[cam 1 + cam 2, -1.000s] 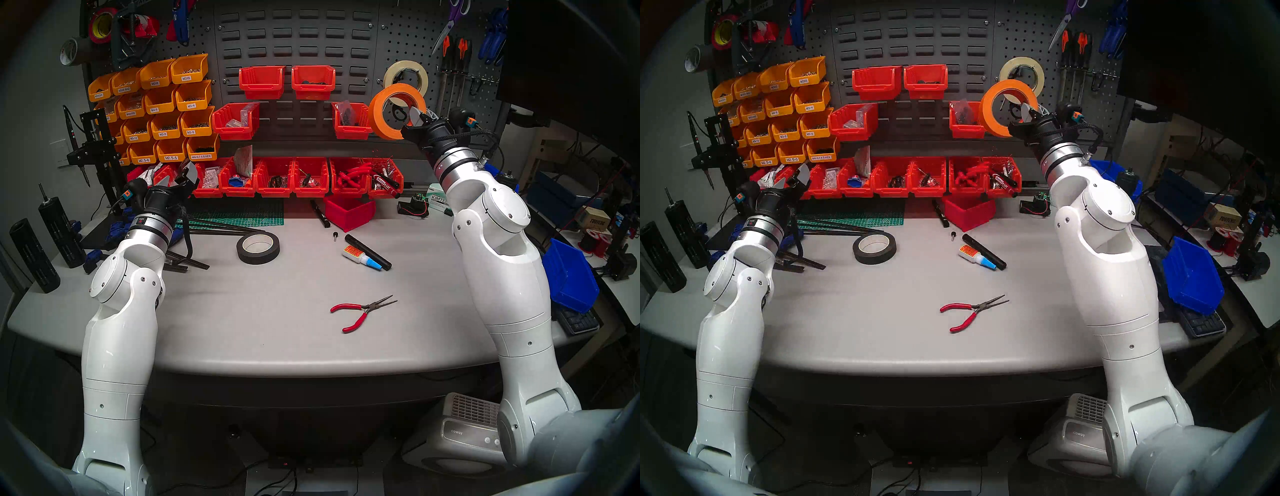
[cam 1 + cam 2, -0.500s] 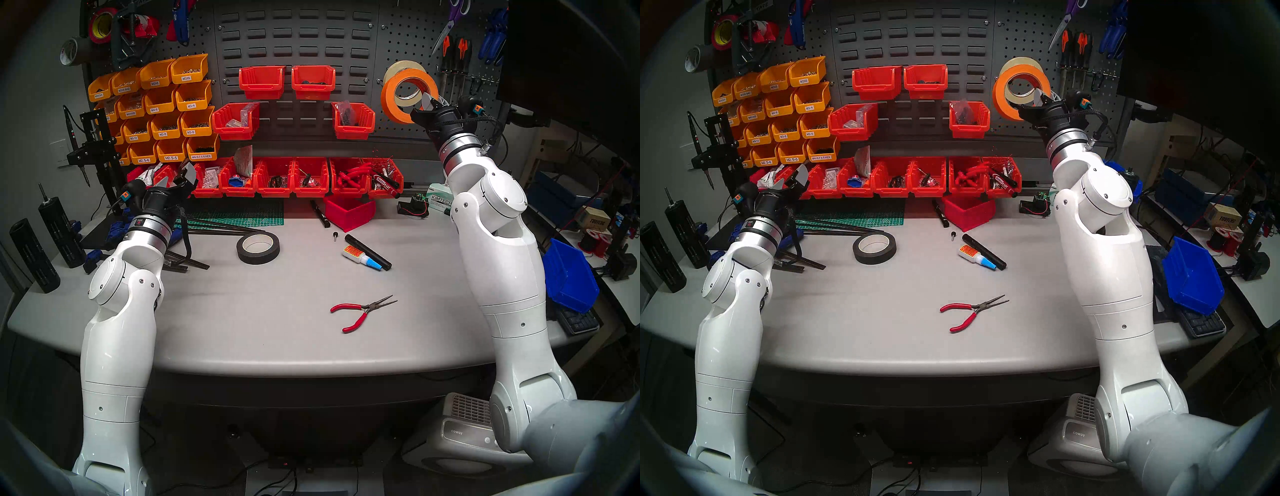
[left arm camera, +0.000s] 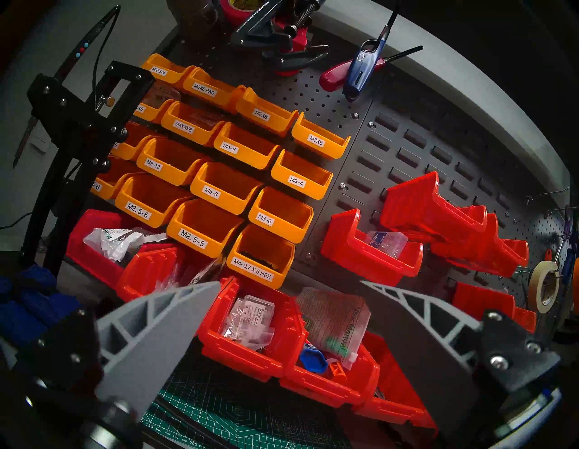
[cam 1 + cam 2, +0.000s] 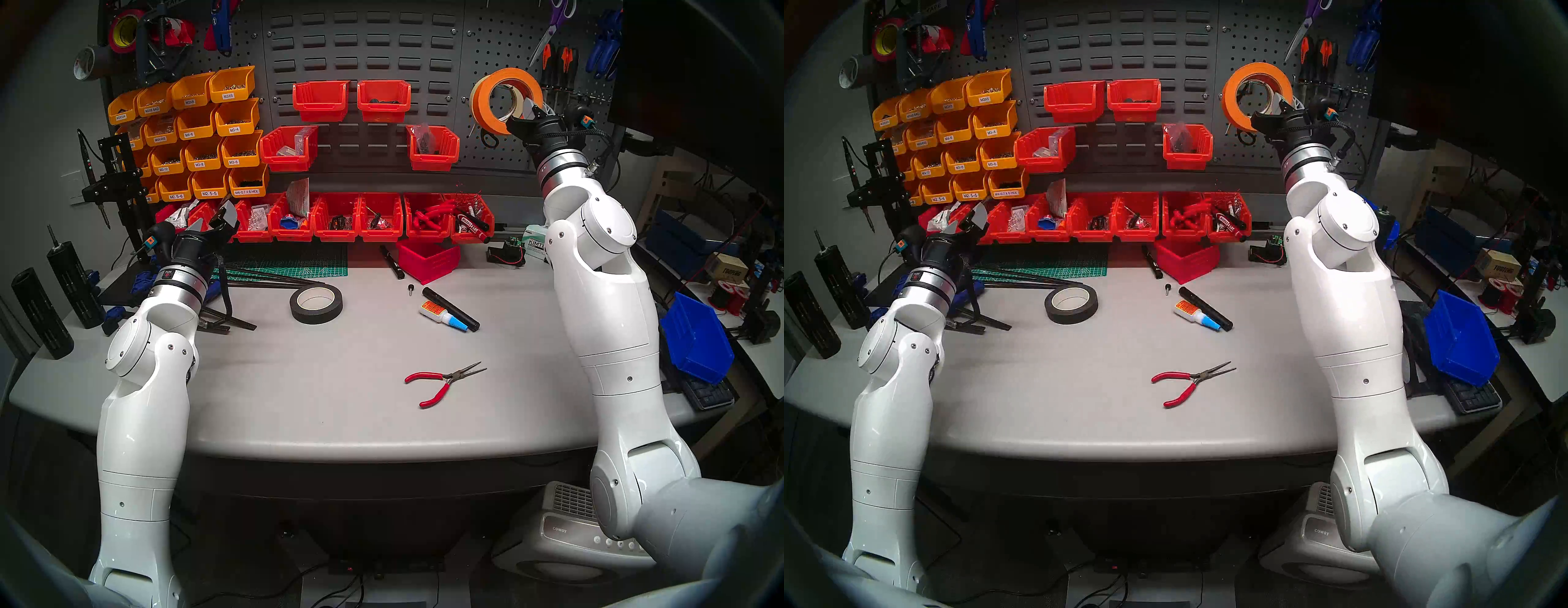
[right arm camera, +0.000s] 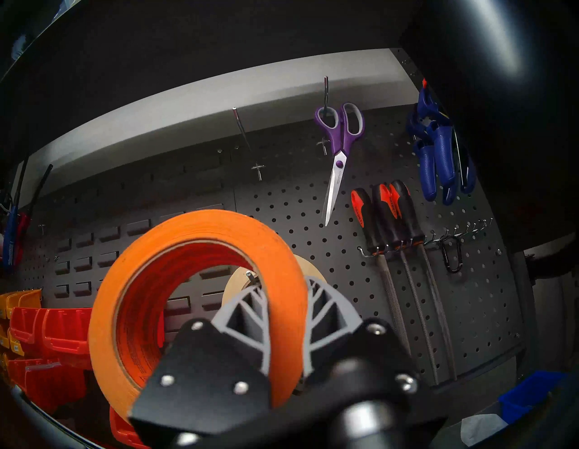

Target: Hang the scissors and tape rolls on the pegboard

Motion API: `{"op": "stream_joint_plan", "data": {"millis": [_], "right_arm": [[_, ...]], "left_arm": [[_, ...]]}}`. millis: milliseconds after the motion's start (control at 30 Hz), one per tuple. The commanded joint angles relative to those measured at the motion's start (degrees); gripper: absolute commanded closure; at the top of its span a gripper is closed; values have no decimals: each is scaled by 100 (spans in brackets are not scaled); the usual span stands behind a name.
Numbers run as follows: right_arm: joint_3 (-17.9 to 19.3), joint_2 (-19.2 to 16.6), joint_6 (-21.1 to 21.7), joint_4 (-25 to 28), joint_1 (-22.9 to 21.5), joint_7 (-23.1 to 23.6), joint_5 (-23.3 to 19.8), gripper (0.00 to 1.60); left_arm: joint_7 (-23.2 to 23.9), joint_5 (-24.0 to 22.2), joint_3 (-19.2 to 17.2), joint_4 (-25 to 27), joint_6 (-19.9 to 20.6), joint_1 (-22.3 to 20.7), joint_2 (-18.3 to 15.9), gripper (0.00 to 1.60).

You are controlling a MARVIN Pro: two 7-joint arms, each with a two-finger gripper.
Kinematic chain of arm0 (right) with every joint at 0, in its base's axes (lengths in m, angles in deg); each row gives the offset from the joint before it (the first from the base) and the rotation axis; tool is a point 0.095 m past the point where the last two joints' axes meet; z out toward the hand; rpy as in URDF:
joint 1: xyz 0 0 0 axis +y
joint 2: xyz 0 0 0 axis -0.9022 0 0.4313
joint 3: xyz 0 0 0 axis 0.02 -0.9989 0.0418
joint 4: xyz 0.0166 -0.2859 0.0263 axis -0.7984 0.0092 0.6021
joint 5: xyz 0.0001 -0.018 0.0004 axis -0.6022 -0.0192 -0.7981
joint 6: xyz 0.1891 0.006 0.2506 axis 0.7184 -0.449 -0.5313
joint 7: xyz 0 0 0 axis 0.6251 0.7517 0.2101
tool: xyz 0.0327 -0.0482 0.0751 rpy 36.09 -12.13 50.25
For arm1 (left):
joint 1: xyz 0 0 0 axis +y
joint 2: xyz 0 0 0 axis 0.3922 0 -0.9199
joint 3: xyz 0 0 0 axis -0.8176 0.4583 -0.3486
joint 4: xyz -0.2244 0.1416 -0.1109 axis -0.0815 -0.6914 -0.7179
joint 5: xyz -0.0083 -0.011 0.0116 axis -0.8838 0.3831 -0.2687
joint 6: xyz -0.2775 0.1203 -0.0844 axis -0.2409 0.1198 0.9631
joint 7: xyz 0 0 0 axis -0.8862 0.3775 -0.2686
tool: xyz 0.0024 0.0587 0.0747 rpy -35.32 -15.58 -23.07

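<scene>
Jaws on the right gripper (image 5: 286,316) pinch the orange tape roll (image 5: 200,291) through its wall; light, stiff, grippy enough. Left gripper (image 3: 282,316) sits open, empty.

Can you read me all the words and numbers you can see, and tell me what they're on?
"M3X8 BAD": yellow bin
"M4-0.7 X 6 HEX": yellow bin
"M2. 5-5": yellow bin
"M3-12": yellow bin
"User Manual": bagged booklet
"MARKS A LOT": marker
"KIMTE", cut off by the arm: tissue box
"coway": air purifier
Glue bottle print: too small to read.
</scene>
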Motion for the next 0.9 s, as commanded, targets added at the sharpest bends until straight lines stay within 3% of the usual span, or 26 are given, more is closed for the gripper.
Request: {"op": "stream_joint_plan", "data": {"millis": [0, 433, 867], "right_arm": [[-30, 186, -266, -84, -620, -138, 209, 160], [-40, 344, -561, -685, -1000, -411, 405, 160], [84, 397, -583, -1022, -1133, -380, 265, 160]], "left_arm": [[-19, -6, -53, 218, -63, -86, 7, 0], [-52, -16, -87, 239, -66, -50, -14, 0], [-77, -40, -111, 276, -59, -25, -10, 0]]}}
